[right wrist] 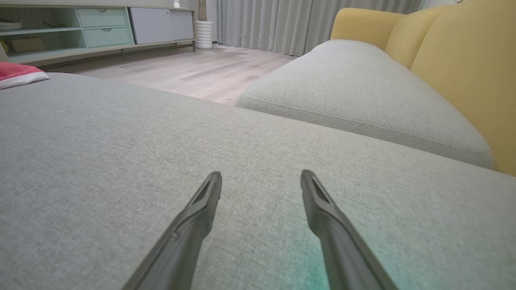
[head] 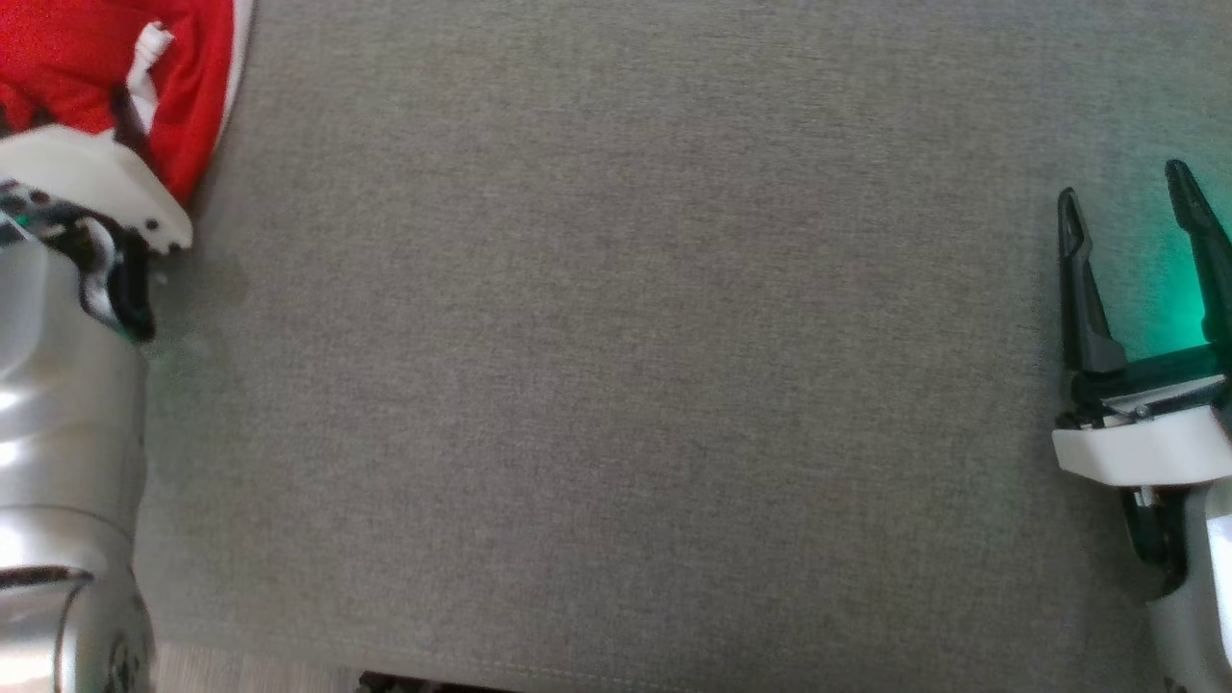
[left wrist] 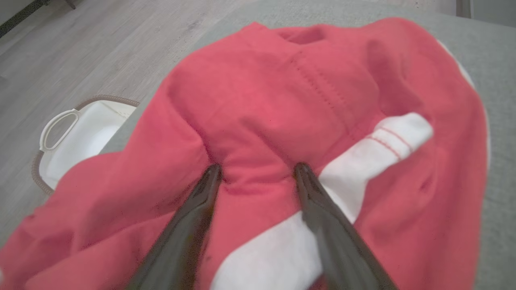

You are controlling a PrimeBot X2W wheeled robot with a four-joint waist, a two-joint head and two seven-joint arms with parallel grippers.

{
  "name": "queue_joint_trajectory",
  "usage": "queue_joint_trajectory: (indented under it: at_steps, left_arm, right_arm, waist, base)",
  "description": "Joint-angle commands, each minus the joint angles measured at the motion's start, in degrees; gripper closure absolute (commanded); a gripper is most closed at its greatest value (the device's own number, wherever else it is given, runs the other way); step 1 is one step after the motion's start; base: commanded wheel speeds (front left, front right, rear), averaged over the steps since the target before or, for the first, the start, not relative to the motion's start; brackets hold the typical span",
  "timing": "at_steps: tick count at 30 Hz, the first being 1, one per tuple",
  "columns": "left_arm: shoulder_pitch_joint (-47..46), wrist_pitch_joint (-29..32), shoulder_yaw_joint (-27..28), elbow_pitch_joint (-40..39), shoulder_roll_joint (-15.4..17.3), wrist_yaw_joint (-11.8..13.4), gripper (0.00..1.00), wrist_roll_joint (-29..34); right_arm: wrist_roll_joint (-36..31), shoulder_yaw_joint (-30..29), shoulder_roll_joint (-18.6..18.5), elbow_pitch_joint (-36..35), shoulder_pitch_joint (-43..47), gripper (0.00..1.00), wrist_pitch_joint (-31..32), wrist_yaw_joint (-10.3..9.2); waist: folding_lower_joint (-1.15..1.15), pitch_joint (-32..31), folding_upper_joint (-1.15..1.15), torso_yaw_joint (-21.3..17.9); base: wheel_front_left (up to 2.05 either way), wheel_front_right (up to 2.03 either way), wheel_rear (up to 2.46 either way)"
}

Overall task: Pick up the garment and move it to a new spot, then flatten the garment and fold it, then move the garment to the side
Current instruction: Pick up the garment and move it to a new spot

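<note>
cushion of grey woven fabric [head: 616,385] spreads across the head view. a crumpled red cloth garment with white trim [head: 192,87] lies at its far left corner, partly under the white wrist of the silver left arm [head: 58,433]. at the right edge the right gripper [head: 1124,188] rests low over bare cushion, its two dark fingers spread apart, a green glow beside them.

left wrist view: the left gripper [left wrist: 258,169] has its fingers wide apart, tips pressed into the red garment, a soft hump of cloth bulging between them, not pinched. a white plastic basket with a handle [left wrist: 76,137] sits on the pale wood floor [left wrist: 100,48], left of the cushion.

right wrist view: the right gripper's open fingers hold nothing. the garment's edge peeks in at far left. a second grey seat cushion [right wrist: 354,92] with a yellow backrest [right wrist: 463,72] lies to the right.
</note>
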Motion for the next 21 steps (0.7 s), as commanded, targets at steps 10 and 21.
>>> queue_joint_trajectory:
  at_steps: [10,21]
  left_arm:
    - [-4.6,-2.2,-1.7,1.6,4.0,-4.5,1.0,-0.3]
    - [-1.4,1.2,-13.6,-20.9,1.0,-5.4,1.0,-13.6]
  right_arm:
    - [0.9,1.2,2.2,1.9,2.4,0.0,-0.8,0.4]
    - [2.4,3.1,7.8,9.2,4.2,0.0,-2.7,0.4]
  waist:
    - [0.0,-4.3,0.0,-1.3]
    - [0.0,-16.8,0.0,-5.0]
  base:
    - [0.0,0.0,0.0]
    - [0.0,0.0,0.0]
